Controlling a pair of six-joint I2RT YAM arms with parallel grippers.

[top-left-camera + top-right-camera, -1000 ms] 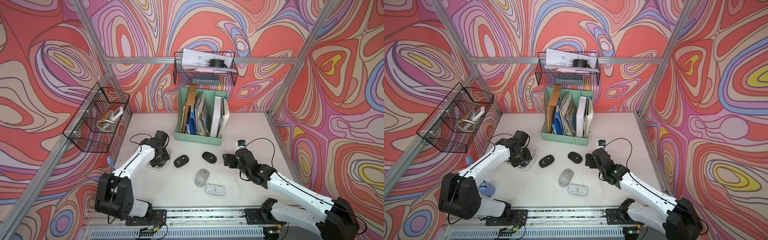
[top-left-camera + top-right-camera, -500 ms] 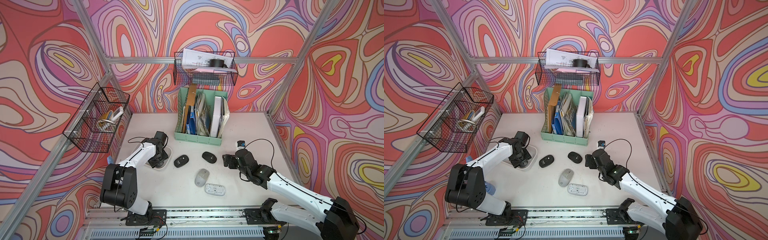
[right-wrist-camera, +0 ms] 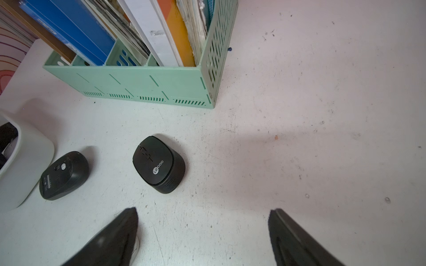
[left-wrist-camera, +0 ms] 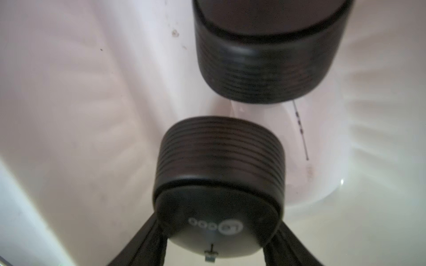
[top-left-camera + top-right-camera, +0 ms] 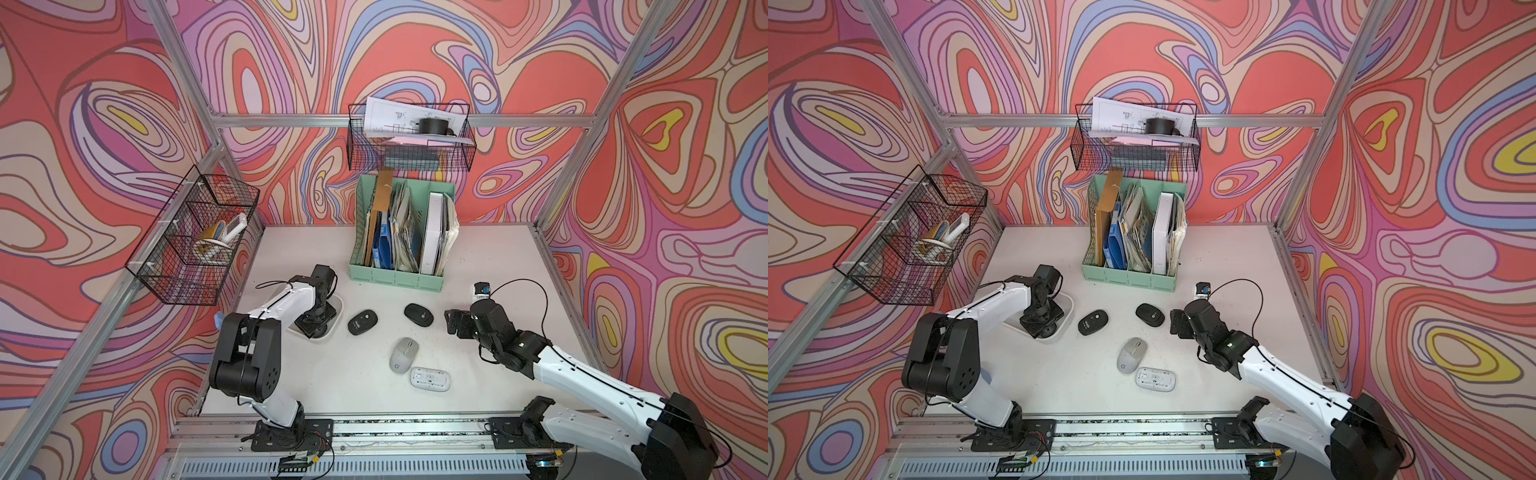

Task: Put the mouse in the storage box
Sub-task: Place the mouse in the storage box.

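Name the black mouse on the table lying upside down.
The black mouse beside the storage box: labelled underside up; the other black mouse shows its logo.

Right wrist view. The right gripper [image 3: 203, 210] has its two dark fingers [image 3: 110, 239] spread wide over the bare white table [image 3: 299, 115], with nothing between them. Beyond them a black mouse [image 3: 159, 164] lies buttons up, logo showing. A second mouse [image 3: 63, 176] lies underside up, just beside the white box [image 3: 27, 165]. Behind both stands a green organizer [image 3: 147, 85] filled with folders.
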